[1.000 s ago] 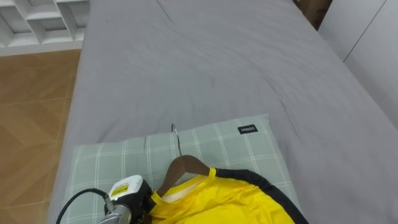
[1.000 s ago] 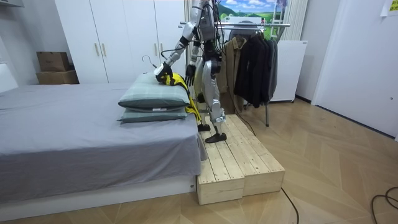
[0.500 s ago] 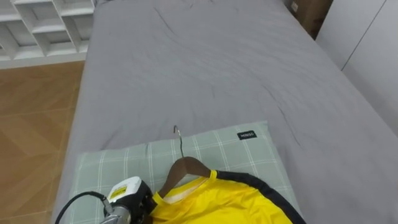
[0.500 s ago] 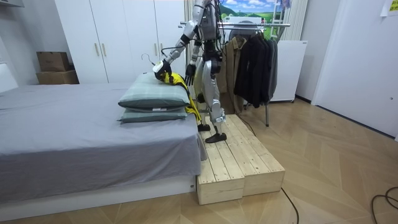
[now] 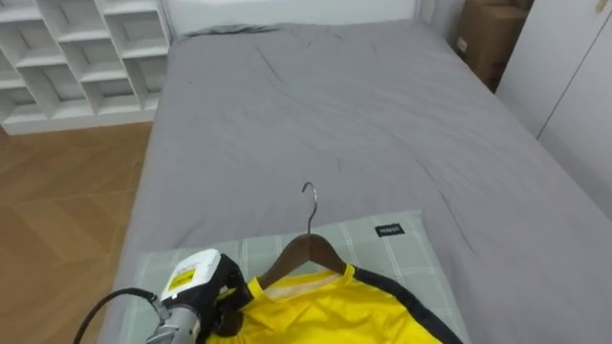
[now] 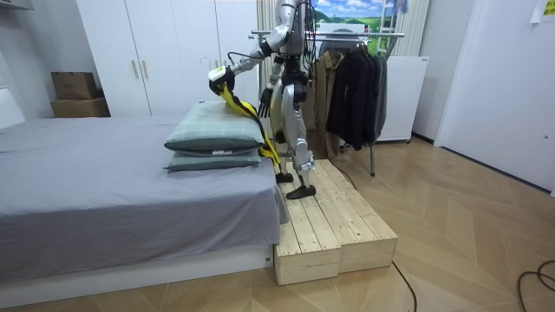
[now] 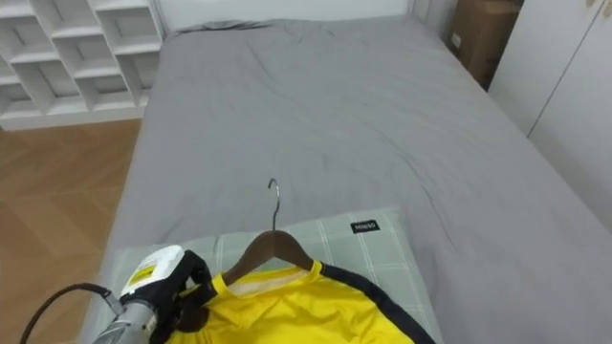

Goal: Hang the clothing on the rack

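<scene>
Grey bed (image 5: pixel 363 115) lay below, checked pillow (image 5: pixel 373 244) nearest.
My left hand (image 5: pixel 203 298) clamped the yellow shirt's (image 5: pixel 325 311) wooden hanger (image 5: pixel 308 250) above it.

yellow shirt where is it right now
The yellow shirt hangs on a wooden hanger gripped in the robot's left hand, low in the left eye view, held above the green checked pillow at the near end of the grey bed.

Bare bed (image 5: pixel 335 105) beyond hanger (image 5: pixel 307 254); pillows (image 6: pixel 212 143) beneath
</scene>
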Controlling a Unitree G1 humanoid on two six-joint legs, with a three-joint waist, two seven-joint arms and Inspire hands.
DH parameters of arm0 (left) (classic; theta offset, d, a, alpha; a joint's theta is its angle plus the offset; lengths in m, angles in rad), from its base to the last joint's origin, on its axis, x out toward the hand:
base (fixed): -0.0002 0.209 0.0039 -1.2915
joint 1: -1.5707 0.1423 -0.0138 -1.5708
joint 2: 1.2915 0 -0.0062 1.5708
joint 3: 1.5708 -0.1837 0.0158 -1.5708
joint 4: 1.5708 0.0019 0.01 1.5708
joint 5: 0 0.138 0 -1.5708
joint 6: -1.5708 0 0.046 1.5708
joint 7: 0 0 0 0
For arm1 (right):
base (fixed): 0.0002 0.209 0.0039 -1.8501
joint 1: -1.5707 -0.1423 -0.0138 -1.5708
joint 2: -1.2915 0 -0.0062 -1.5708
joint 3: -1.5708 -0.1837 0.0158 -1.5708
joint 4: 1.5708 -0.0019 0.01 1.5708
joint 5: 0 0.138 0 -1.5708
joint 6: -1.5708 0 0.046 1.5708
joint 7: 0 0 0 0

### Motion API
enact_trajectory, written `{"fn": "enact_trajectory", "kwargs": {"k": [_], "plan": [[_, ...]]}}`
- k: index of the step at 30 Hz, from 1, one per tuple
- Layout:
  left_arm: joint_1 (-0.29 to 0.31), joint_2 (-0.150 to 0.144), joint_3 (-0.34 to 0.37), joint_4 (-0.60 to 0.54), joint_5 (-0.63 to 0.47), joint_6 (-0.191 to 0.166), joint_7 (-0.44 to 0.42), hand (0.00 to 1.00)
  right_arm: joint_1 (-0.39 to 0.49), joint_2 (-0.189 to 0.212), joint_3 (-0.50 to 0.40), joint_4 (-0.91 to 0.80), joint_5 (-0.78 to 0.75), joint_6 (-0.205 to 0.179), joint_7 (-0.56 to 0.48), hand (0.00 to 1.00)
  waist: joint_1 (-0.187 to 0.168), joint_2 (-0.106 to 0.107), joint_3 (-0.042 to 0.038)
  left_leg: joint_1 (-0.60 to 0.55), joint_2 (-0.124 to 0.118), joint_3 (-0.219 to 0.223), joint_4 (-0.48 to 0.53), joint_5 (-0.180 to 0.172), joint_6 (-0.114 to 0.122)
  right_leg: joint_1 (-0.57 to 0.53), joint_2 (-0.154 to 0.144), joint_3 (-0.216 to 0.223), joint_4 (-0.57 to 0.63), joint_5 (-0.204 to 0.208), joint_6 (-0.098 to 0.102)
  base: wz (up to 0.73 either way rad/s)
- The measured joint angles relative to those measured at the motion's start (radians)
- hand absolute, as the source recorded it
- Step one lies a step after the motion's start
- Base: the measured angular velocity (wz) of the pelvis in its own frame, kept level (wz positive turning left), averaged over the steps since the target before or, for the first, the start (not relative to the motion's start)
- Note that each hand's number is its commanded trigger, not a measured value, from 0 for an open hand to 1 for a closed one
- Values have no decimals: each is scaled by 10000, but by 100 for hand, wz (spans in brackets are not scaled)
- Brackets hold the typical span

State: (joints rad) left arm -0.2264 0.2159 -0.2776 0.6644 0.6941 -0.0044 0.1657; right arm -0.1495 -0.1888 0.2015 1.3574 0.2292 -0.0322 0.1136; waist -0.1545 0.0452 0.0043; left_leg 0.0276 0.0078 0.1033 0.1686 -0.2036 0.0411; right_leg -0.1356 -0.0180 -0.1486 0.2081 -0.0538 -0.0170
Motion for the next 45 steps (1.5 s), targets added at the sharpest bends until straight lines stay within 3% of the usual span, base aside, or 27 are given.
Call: {"fn": "enact_trajectory", "kwargs": {"k": [5, 12, 21, 28, 37, 40, 42, 45], "plan": [[758, 97, 3, -981, 138, 0, -2, 100, 193, -102, -679, -31, -53, -1, 11, 0, 79, -83, -10, 230, -6, -107, -60, 1, -11, 277, 20, -73, -85, -31, -1, 6], [784, 403, 8, -1569, 68, -26, -10, 100, 671, -108, -1355, -18, -51, 12, 102, 0, 217, -206, -21, 508, 11, -127, -205, 0, -15, 564, 76, -40, -261, -7, 3, 0], [1291, 407, 321, -1882, 20, -26, -14, 100, 942, -71, -1876, 0, -205, 11, -43, 0, 210, -171, -23, 666, 67, -82, -347, -7, -26, 701, 140, -32, -404, 5, 19, 0], [1436, 457, 479, -1936, -743, -28, -12, 100, 970, -82, -1951, 27, -544, 11, -512, 0, 213, -125, 2, 752, 113, -65, -344, -36, -75, 791, 201, -16, -414, 2, 12, 0], [1529, 522, 802, -1955, -750, -39, -24, 100, 1056, -464, -2913, -272, -974, 14, -1495, 0, 194, -229, 35, 892, 134, -65, -329, -57, -109, 934, 212, -64, -391, -40, -27, 0], [1530, 553, 1017, -2106, -751, -38, -57, 100, 1114, -543, -3125, -785, -1195, -3, -1715, 0, 205, -403, 9, 875, 143, -67, -326, -57, -110, 929, 216, -106, -390, -43, -33, 1], [1531, 565, 1066, -2279, -885, -40, -104, 100, 1115, -548, -3146, -988, -1274, -19, -1809, 0, 220, -536, -75, 874, 148, -87, -323, -59, -112, 940, 210, -164, -391, -48, -41, 2], [1554, 661, 1066, -2357, -1117, -39, -189, 100, 1132, -551, -3166, -1382, -1617, -16, -1950, 0, 217, -563, -93, 900, 145, -95, -299, -59, -112, 977, 202, -169, -393, -48, -39, 0]]}}
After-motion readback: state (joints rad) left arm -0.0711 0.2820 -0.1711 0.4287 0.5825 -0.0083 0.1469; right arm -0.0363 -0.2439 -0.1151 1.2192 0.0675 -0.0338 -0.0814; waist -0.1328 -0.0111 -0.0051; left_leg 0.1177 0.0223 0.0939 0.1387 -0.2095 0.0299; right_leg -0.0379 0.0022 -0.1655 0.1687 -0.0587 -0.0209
